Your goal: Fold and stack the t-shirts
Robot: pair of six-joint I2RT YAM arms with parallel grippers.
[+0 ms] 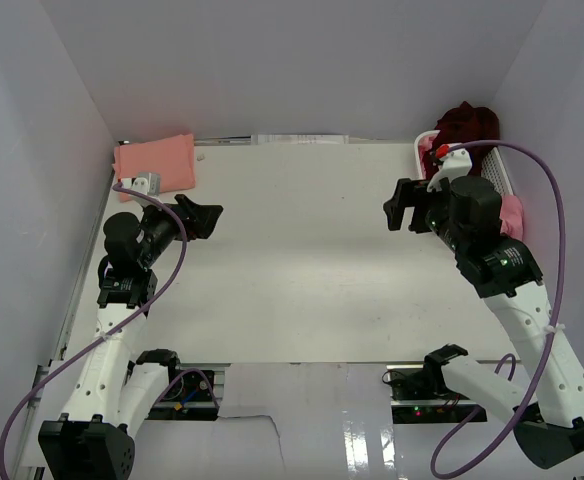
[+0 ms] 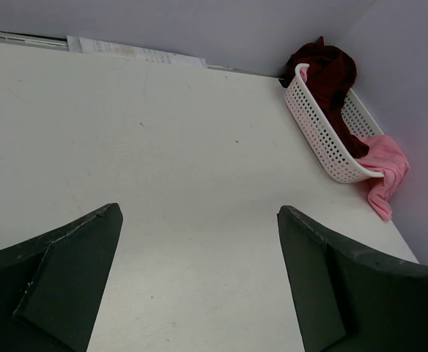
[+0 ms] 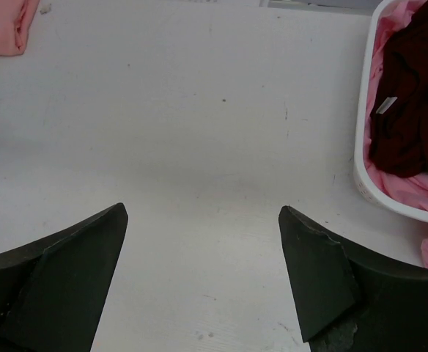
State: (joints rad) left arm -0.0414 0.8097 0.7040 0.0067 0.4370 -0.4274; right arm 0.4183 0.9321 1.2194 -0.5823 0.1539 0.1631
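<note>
A salmon-peach t-shirt (image 1: 159,161) lies folded at the table's back left; its edge shows in the right wrist view (image 3: 1,26). A dark maroon t-shirt (image 1: 464,124) is heaped in the far end of the white basket (image 1: 499,172), also seen from the left wrist (image 2: 330,73) and right wrist (image 3: 412,95). A brighter pink t-shirt (image 1: 512,213) hangs over the basket's near end (image 2: 384,167). My left gripper (image 1: 209,217) is open and empty over the bare table, right of the folded shirt. My right gripper (image 1: 400,210) is open and empty, left of the basket.
The white lattice basket (image 2: 319,132) stands along the right wall at the back. White walls close in the table on the left, back and right. A paper sheet (image 1: 297,139) lies at the back edge. Bare tabletop (image 1: 302,260) lies between the arms.
</note>
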